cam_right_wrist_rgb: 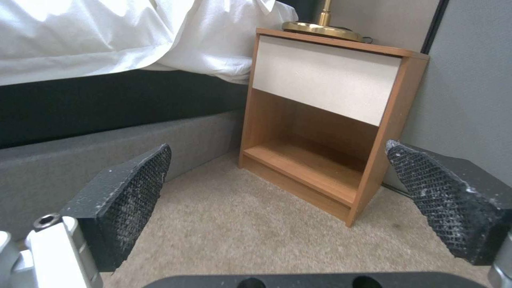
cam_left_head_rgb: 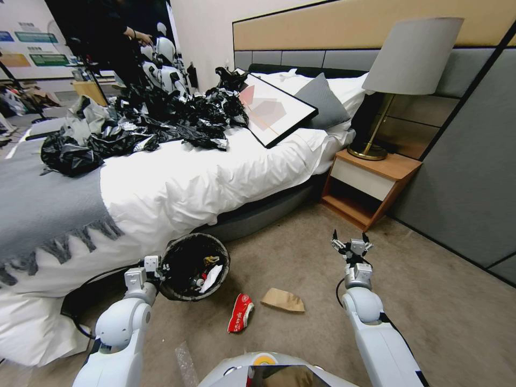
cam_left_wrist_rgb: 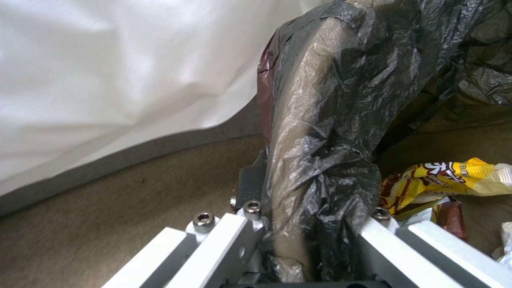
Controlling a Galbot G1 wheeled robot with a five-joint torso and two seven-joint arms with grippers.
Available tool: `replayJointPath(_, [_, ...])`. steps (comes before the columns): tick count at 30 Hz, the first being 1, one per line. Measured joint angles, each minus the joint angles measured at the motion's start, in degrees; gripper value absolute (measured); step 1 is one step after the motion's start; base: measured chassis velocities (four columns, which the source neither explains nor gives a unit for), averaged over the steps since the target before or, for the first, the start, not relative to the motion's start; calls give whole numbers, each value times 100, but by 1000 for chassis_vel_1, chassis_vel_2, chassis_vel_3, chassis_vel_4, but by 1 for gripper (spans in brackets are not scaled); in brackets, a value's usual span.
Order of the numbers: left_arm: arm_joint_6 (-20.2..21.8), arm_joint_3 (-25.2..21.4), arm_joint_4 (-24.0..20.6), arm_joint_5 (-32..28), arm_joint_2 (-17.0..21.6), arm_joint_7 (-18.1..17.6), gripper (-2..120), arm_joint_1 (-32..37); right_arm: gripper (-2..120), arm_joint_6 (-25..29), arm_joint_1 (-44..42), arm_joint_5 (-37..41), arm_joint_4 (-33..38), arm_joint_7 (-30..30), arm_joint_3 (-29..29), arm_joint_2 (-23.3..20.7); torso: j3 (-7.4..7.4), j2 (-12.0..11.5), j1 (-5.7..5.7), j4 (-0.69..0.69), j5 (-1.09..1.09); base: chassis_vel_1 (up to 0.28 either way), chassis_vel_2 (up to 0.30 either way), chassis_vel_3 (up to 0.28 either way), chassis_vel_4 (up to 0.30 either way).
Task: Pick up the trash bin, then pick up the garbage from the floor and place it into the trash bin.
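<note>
The trash bin (cam_left_head_rgb: 193, 266), round with a black bag liner over its rim, sits beside the bed, and my left gripper (cam_left_head_rgb: 156, 267) is shut on its rim. The left wrist view looks along that lined rim (cam_left_wrist_rgb: 320, 168), clamped between the fingers, with yellow and dark snack packets (cam_left_wrist_rgb: 437, 184) inside the bin. Garbage lies on the carpet in front of me: a red-and-white crumpled wrapper (cam_left_head_rgb: 240, 313) and a flat brown paper bag (cam_left_head_rgb: 283, 300). My right gripper (cam_left_head_rgb: 352, 243) hangs open over bare carpet, right of the litter, its black pads (cam_right_wrist_rgb: 133, 196) wide apart and empty.
The bed (cam_left_head_rgb: 188, 177) with white covers, a grey blanket and a heap of black bags fills the left. A wooden nightstand (cam_left_head_rgb: 371, 185) with a lamp (cam_left_head_rgb: 400, 80) stands ahead right, against a grey wall panel (cam_left_head_rgb: 467, 177). Open carpet lies to the right.
</note>
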Motion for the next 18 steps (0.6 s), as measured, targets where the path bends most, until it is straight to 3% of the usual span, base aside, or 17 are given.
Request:
replayJointPath(9, [-11, -7, 3, 0, -10, 2, 0, 3, 100, 164, 26, -126, -44, 11, 21, 2, 0, 0, 0, -1, 0, 49, -64, -55, 48])
replayJointPath(18, [-16, -21, 9, 0, -20, 1, 0, -2, 100, -151, 121, 33, 138, 165, -137, -229, 0, 0, 0, 0, 0, 0, 0, 0, 0])
